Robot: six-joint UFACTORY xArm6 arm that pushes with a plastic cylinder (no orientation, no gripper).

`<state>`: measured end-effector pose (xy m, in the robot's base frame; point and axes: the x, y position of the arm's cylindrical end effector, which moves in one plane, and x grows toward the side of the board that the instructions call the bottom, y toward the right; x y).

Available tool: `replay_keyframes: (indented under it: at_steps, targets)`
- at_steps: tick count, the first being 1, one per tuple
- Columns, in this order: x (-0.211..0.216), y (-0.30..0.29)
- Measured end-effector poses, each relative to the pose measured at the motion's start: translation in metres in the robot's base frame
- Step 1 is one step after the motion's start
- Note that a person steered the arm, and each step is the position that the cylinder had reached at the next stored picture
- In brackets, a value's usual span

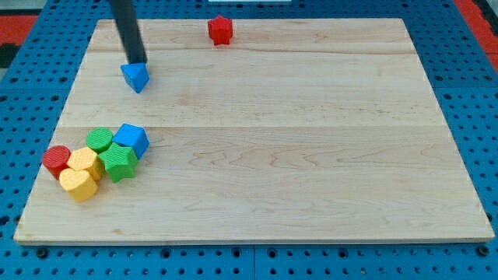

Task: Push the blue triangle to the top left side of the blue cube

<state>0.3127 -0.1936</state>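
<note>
You have my tip (137,61), the lower end of the straight dark rod, resting right at the upper edge of the small blue triangle block (136,76), touching it or just short of it; the rod has nothing to open or close and holds nothing, it only meets the block from the view's top. That blue triangle block sits on the pale wooden board (296,155) near its upper left part. Well below it, toward the view's bottom left, you see the blue cube (131,138) at the upper right of a tight cluster. Pressed against the cube are a green block (99,140) on its left and a second, ribbed green block (118,162) just below it. Further left in the cluster lie two yellow blocks, one (84,162) above the other (78,184), and a red round block (57,159) at the far left edge. Alone near the board's top edge, well to the right of my tip, stands a red star-like block (220,30).
</note>
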Motion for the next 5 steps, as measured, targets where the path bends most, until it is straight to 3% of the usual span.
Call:
replay_keyframes:
  at_steps: [1, 3, 5]
  targets:
    - [0.055, 0.042]
    - [0.055, 0.066]
    - [0.06, 0.033]
